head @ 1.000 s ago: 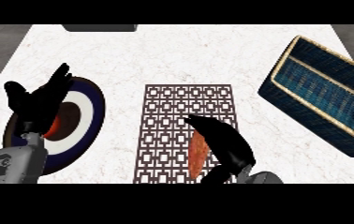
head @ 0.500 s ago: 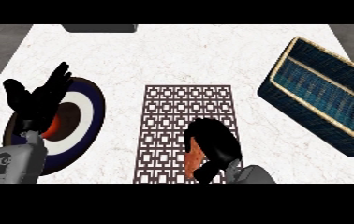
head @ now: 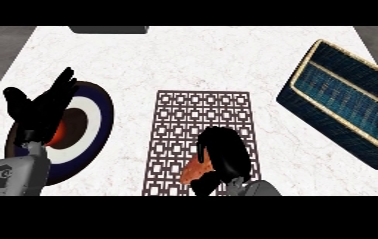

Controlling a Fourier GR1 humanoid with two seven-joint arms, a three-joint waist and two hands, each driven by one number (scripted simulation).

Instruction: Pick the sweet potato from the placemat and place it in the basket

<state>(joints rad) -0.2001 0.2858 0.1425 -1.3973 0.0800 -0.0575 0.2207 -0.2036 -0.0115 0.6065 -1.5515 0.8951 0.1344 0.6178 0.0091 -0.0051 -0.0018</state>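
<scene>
The desk (head: 192,58) is white marble with faint veins, evenly lit. Grey floor (head: 9,38) shows past both far corners. A dark grey block (head: 108,29) sits at the far edge, well beyond and left of the right robot hand (head: 221,153).

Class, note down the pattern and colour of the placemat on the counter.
Dark brown openwork lattice of repeating squares; the placemat shows best in the head view.
</scene>
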